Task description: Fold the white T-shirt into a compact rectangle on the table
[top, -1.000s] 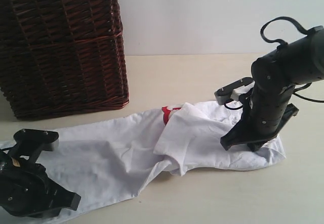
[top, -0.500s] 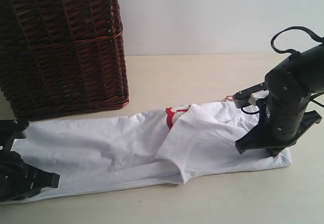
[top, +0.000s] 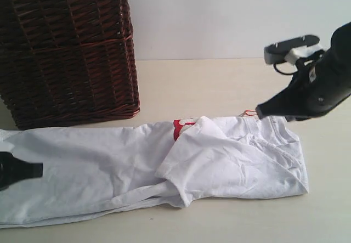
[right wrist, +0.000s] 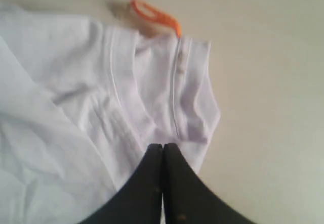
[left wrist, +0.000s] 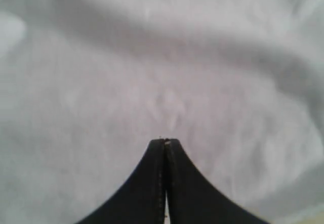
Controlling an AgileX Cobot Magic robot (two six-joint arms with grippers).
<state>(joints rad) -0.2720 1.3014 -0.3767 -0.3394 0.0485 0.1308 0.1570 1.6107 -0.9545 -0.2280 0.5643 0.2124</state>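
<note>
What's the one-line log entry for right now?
white T-shirt: long strip lying on table, not yet compact | left gripper: shut, above cloth | right gripper: shut, empty, near orange tag at collar end

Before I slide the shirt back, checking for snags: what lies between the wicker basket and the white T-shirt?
Nothing but a bare strip of table, as the exterior view shows.

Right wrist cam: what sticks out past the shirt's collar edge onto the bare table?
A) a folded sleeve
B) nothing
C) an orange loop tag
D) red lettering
C: an orange loop tag pokes out from the collar seam of the white T-shirt and lies on the table.
</note>
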